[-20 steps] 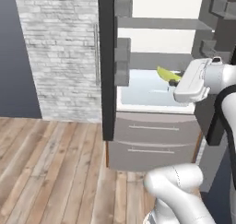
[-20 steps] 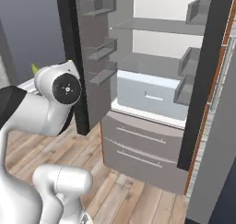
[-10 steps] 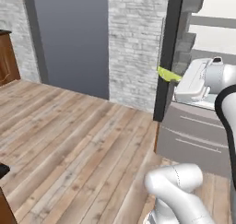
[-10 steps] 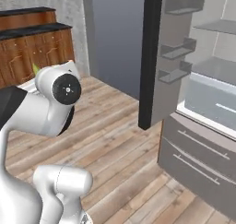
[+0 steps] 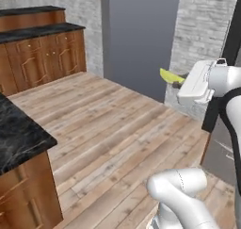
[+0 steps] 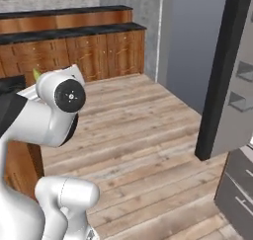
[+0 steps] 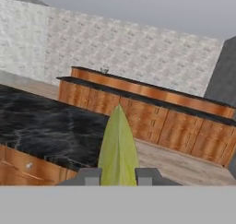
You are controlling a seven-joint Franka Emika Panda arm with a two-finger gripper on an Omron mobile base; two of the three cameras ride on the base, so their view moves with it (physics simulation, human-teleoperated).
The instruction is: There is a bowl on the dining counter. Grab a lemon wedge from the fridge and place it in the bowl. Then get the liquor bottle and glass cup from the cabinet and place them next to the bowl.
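Observation:
My gripper (image 7: 118, 177) is shut on a yellow-green lemon wedge (image 7: 118, 147), which stands up between the two dark fingertips (image 7: 90, 176). In the left base view the lemon wedge (image 5: 169, 76) sticks out to the left of the white hand, with the gripper (image 5: 179, 84) held high above the wooden floor. Its tip (image 6: 35, 74) peeks over the arm in the right base view. The fridge (image 6: 236, 189) stands open at the right, its dark door edge (image 6: 220, 76) upright. The bowl, liquor bottle and glass cup are out of view.
A black marble-topped counter (image 5: 19, 134) juts in at the lower left, and the counter (image 7: 46, 124) lies ahead of the hand. Brown wooden cabinets with dark tops (image 5: 42, 53) run along the brick wall. Wooden floor (image 5: 117, 129) lies open between them.
The whole picture has swung from the open fridge to the floor and counters, so the base has turned. The lemon wedge stays in the shut gripper.

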